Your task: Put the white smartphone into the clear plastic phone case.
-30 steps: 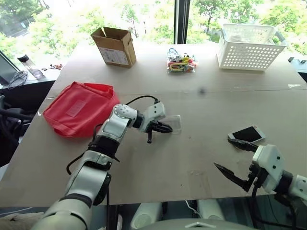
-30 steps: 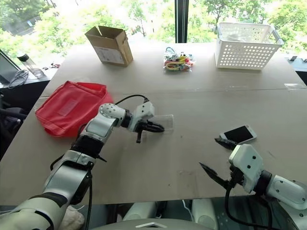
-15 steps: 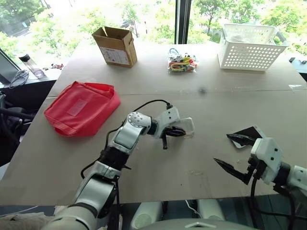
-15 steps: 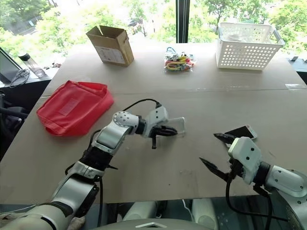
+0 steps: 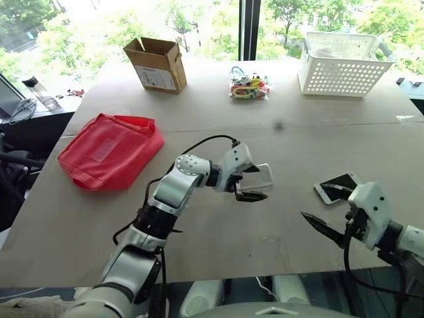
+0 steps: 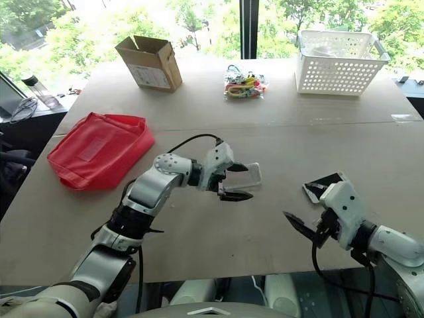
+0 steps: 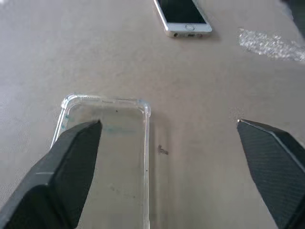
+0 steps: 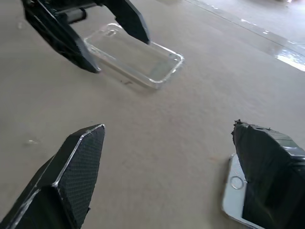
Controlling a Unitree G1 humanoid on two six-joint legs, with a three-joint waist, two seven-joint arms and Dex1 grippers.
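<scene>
The clear plastic phone case [image 7: 112,143] lies flat on the table [image 5: 218,235] near its middle. My left gripper [image 5: 260,183] stands open over it, one finger [image 7: 71,162] above the case's edge and the other off to its side; nothing is gripped. The white smartphone [image 5: 338,187] lies screen up to the right of the case, also seen past it as the smartphone [image 7: 181,14]. My right gripper [image 8: 169,125] is open just in front of the phone, one finger [image 8: 267,167] covering part of it.
A red fabric bag [image 5: 109,149] lies at the left. At the far side of the table stand a cardboard box [image 5: 156,63], a packet of colourful items [image 5: 250,86] and a white perforated basket [image 5: 344,63]. The table's front edge runs nearer to me than both grippers.
My left gripper carried the case to the right while shut on it, then opened; the case now lies on the table. My right gripper moved closer to the phone.
</scene>
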